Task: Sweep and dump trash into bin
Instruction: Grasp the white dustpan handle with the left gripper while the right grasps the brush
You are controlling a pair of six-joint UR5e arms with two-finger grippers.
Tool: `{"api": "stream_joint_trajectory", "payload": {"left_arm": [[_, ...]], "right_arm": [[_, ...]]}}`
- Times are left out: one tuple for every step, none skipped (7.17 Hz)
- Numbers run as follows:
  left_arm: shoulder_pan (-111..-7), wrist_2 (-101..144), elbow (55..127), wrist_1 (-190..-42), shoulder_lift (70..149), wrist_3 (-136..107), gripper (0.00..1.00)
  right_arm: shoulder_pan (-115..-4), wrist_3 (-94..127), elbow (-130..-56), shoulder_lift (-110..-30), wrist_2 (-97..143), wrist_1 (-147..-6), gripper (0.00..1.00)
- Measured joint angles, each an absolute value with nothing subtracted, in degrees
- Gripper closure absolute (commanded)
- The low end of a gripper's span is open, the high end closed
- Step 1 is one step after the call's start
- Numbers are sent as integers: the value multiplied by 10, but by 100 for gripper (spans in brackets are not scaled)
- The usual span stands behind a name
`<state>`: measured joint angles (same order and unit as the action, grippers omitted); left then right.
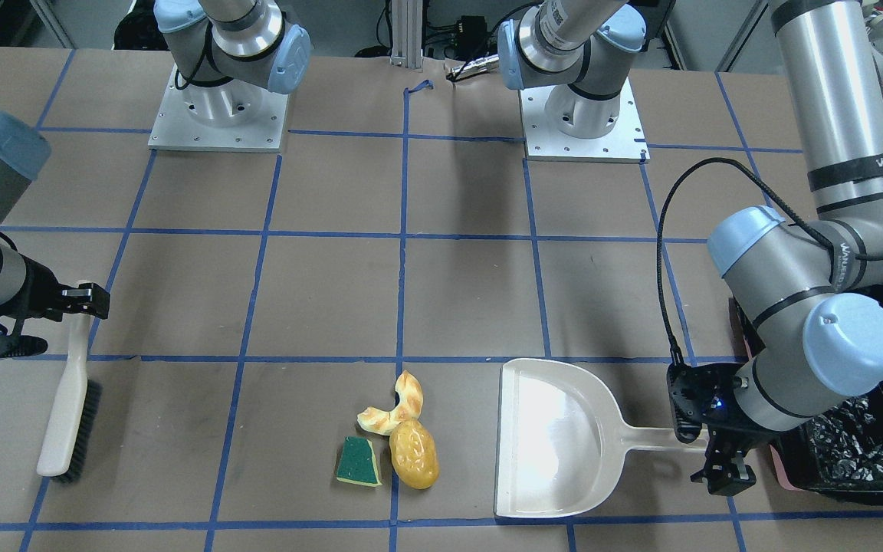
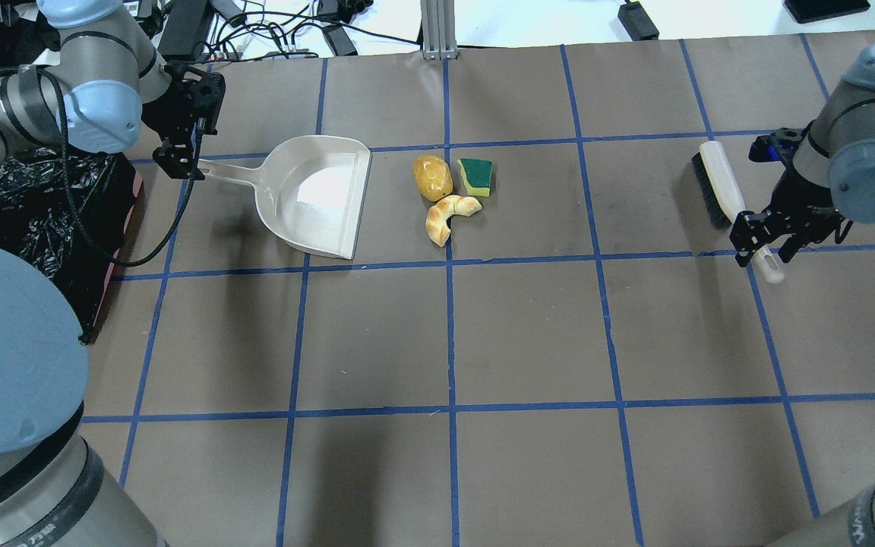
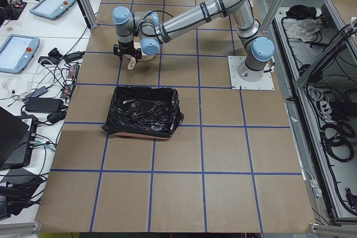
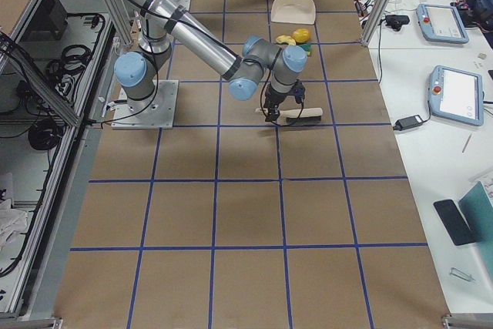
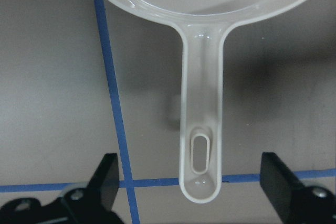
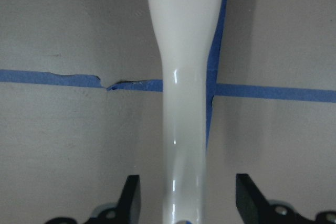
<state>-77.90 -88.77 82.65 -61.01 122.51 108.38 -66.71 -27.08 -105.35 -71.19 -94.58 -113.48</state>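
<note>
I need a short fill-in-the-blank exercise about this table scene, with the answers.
The left pincer is open over the dustpan's ____.
The right pincer is open over the handle of the ____.
The bin is lined with a ____ bag.
The number of trash pieces beside the dustpan is ____.
Answers: handle; brush; black; three.

Overhead view: brown table [image 2: 529, 334] w/ blue tape [image 2: 450, 334] grid. Cream dustpan [image 2: 316, 197] lies flat at approx 10 o'clock from table ctr, handle to 9, mouth to 3. Brush [image 2: 718, 186] at 2 o'clock, white back, dark bristles on its 9 o'clock side, handle end to 5. Alu post [image 2: 434, 30] at 12, cables [image 2: 270, 26] at 11 past the table edge. Side views: tablets [image 3: 53, 5] and [image 4: 441, 22] on white benches.
</note>
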Motion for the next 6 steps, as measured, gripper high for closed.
{"api": "stream_joint_trajectory", "payload": {"left_arm": [[-778,-878,828,-609,1231,1084,9],[-776,-870,830,-609,1234,1084,9],[-776,-866,831,-609,1236,1083,15],[-775,-865,832,-610,1237,1083,23],[-775,-865,832,-610,1239,1083,38],[-775,-865,832,-610,1239,1083,49]], "right_arm": [[-667,-270,-1053,-712,-945,-1135,43],[-667,-270,-1053,-712,-943,-1134,52],[-667,-269,-1053,-712,-942,-1133,57],[-667,-269,-1053,-712,-941,-1133,66],[-667,-269,-1053,-712,-940,-1132,74],[-667,-269,-1053,-712,-940,-1132,94]]}}
